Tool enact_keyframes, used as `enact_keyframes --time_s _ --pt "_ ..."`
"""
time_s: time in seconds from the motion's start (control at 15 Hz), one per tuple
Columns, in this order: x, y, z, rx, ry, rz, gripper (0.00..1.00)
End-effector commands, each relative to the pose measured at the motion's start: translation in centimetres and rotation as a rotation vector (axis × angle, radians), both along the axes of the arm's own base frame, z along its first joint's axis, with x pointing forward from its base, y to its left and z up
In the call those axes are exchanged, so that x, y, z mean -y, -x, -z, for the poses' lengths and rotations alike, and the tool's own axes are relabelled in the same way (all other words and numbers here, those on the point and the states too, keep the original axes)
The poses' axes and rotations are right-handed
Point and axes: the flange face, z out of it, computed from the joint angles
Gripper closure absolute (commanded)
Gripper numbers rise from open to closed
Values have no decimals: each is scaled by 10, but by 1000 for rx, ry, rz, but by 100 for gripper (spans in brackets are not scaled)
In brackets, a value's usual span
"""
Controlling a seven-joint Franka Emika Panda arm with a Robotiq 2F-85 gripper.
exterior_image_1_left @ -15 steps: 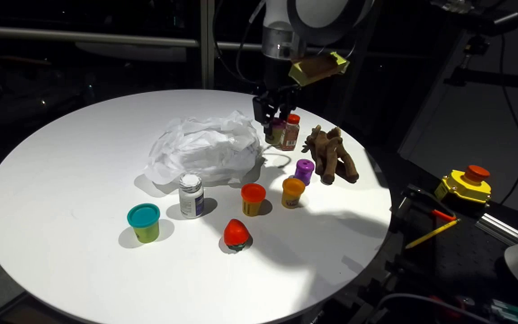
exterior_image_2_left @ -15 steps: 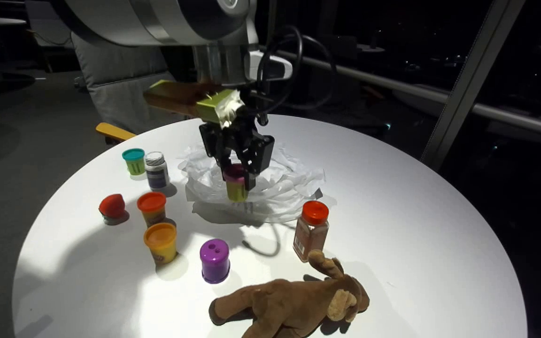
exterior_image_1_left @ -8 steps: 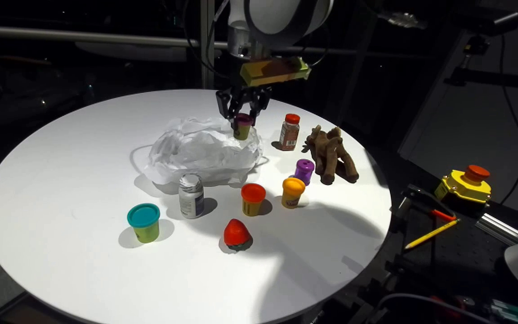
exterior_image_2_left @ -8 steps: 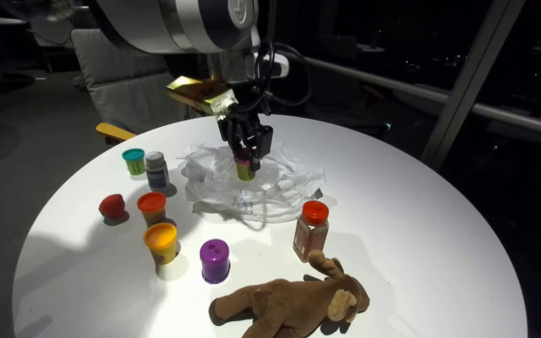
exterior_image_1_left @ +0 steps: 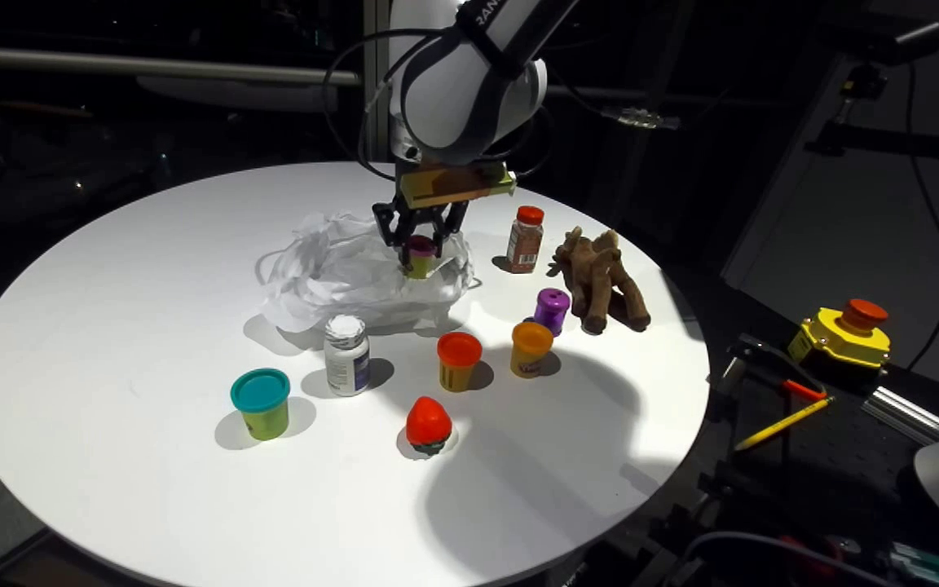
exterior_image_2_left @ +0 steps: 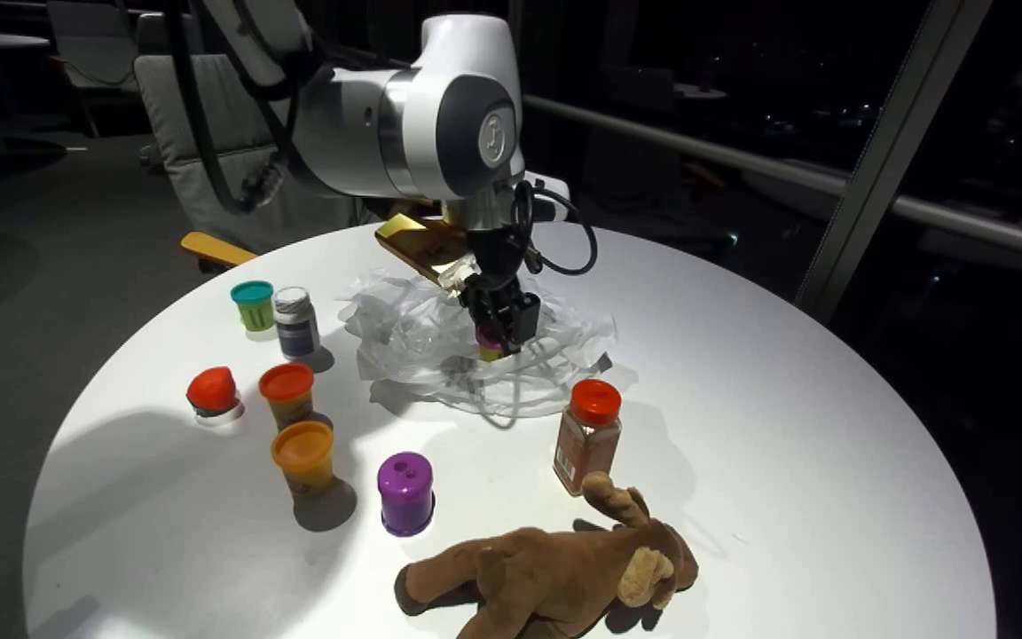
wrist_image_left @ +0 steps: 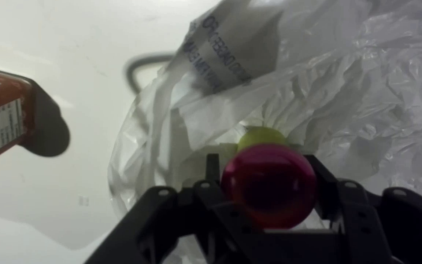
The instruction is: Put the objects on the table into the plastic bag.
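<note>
Tabletop (exterior_image_1_left: 135, 489) spans most of an exterior view, with the crumpled plastic bag (exterior_image_1_left: 331, 281) left of the frame's centre. Right of centre lies the brown plush toy (exterior_image_1_left: 600, 277). At bottom centre of the wrist view, the gripper (wrist_image_left: 262, 163) has its fingers (wrist_image_left: 213, 165) on either side of the magenta-lidded tub (wrist_image_left: 269, 183), no clear gap showing; whether they squeeze it or merely flank it, I can't make out. Outside the bag stand the red-capped bottle (exterior_image_1_left: 526, 244), grey canister (exterior_image_1_left: 347, 367), teal-lidded tub (exterior_image_1_left: 262, 406), red-lidded tub (exterior_image_1_left: 458, 363), orange-lidded tub (exterior_image_1_left: 530, 350) and, smaller, the purple piece (exterior_image_1_left: 552, 311) and red strawberry (exterior_image_1_left: 429, 422).

With its base among the bag's folds, the magenta-lidded tub seems ready for release. Let it settle well inside the rim, widen the fingers just enough to clear the lid, then rise straight and slowly, so the thin film doesn't cling or tip it.
</note>
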Motion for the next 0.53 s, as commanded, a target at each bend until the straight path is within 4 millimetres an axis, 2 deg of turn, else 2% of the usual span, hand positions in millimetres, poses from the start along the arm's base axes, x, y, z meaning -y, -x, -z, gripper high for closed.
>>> enact_keyframes --time_s 0.0,0.07,0.27,0.47 --pt "-4 -2 -21 27 -1 20 8" --pt "-6 3 -30 26 7 19 0" --pt "-19 30 -74 60 21 25 0" --pt "-39 63 -106 60 -4 32 0"
